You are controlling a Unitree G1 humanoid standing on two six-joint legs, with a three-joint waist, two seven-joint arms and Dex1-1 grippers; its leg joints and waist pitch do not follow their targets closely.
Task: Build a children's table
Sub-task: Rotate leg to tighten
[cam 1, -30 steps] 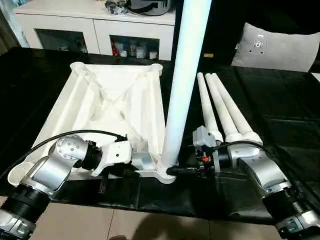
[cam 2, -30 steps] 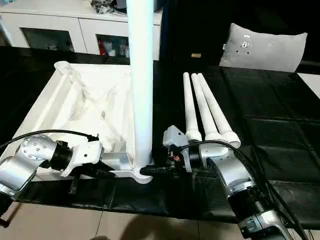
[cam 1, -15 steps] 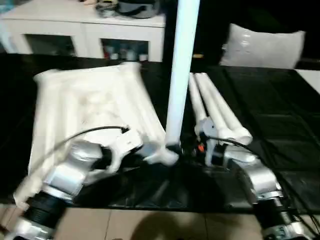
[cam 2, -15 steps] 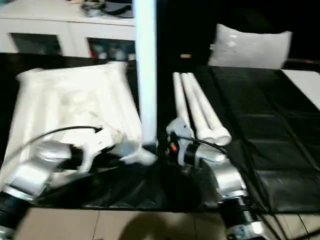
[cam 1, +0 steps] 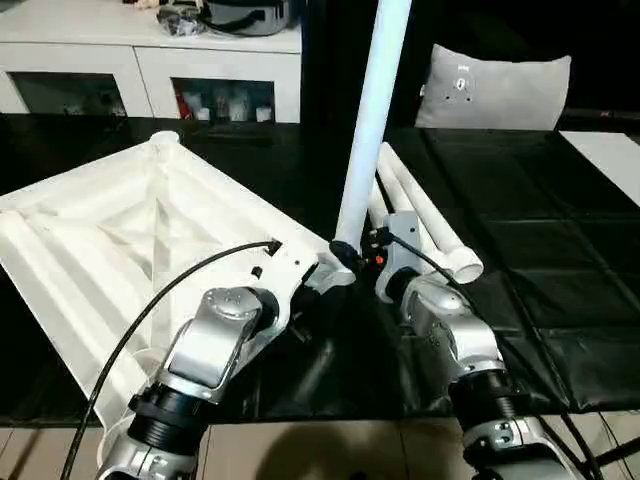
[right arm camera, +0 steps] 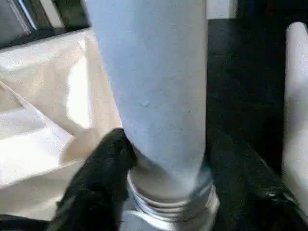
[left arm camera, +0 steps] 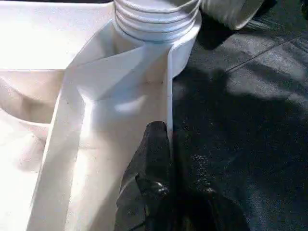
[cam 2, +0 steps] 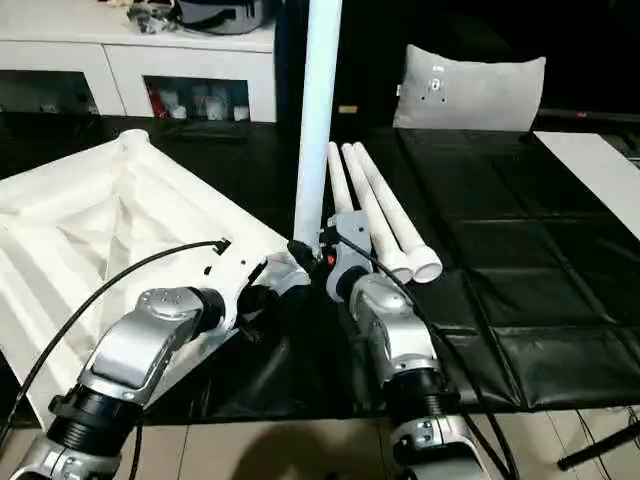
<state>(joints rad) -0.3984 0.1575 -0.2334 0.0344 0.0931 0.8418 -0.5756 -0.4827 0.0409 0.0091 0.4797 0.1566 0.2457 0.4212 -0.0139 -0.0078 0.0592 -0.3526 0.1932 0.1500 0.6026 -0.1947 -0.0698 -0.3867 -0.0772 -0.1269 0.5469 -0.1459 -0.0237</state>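
Note:
The children's table top (cam 1: 120, 240) lies upside down on the black cloth, turned at an angle, ribs facing up. One white leg (cam 1: 368, 130) stands upright in its near right corner socket. My left gripper (cam 1: 318, 280) is shut on the top's rim beside that socket; in the left wrist view its black fingers (left arm camera: 151, 159) pinch the rim just below the leg's threaded base (left arm camera: 156, 17). My right gripper (cam 1: 345, 250) is shut on the foot of the upright leg (right arm camera: 154, 86), a finger (right arm camera: 103, 163) pressing on each side. Three loose legs (cam 1: 425, 215) lie to the right.
A white cabinet with glass doors (cam 1: 150, 70) stands behind the black-covered work table (cam 1: 560, 260), and a grey-white pillow (cam 1: 495, 90) leans at the back right. The work table's front edge runs close to my forearms, with tiled floor (cam 1: 330, 450) below.
The table top has swung round with the upright leg, its far end going left, so it now lies diagonally. Both forearms have drawn in towards the middle. The camera also shifted.

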